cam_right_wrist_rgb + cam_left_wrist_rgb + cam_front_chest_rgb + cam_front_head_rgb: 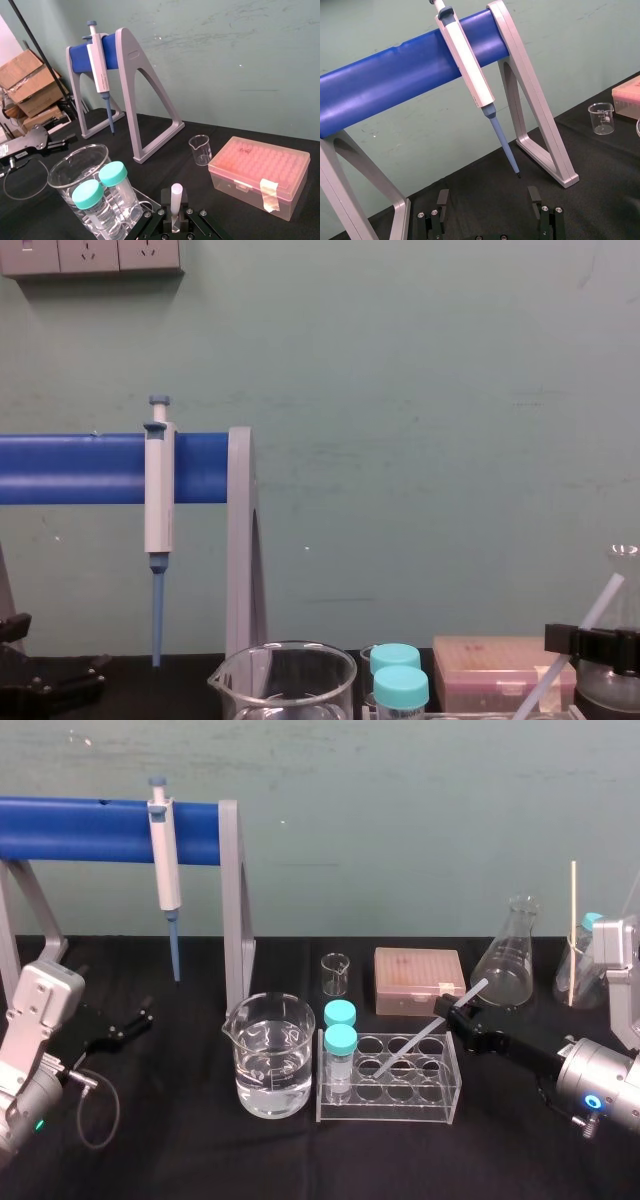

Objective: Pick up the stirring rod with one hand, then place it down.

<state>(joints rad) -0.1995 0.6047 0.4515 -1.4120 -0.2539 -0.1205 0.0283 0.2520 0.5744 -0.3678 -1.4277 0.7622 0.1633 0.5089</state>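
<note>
The stirring rod point(430, 1028) is a thin whitish rod lying at a slant, its lower end in a well of the clear tube rack point(440, 1105) and its upper end pointing up to the right. My right gripper point(457, 1013) reaches in from the right and is shut on the rod near its upper half. In the right wrist view the rod point(175, 201) shows end-on, pinched between the black fingers. The chest view has the rod point(600, 612) rising past the right gripper point(590, 645). My left gripper point(143, 1017) rests open on the cloth at the left, its fingers point(440, 200) spread with nothing between them.
A water-filled beaker point(268, 1055) and two teal-capped tubes point(340, 1045) stand left of the rod. Behind are a small beaker point(335, 973), a pink tip box point(418, 980) and a conical flask point(507, 960). A pipette point(163, 870) hangs on the blue stand point(80, 828).
</note>
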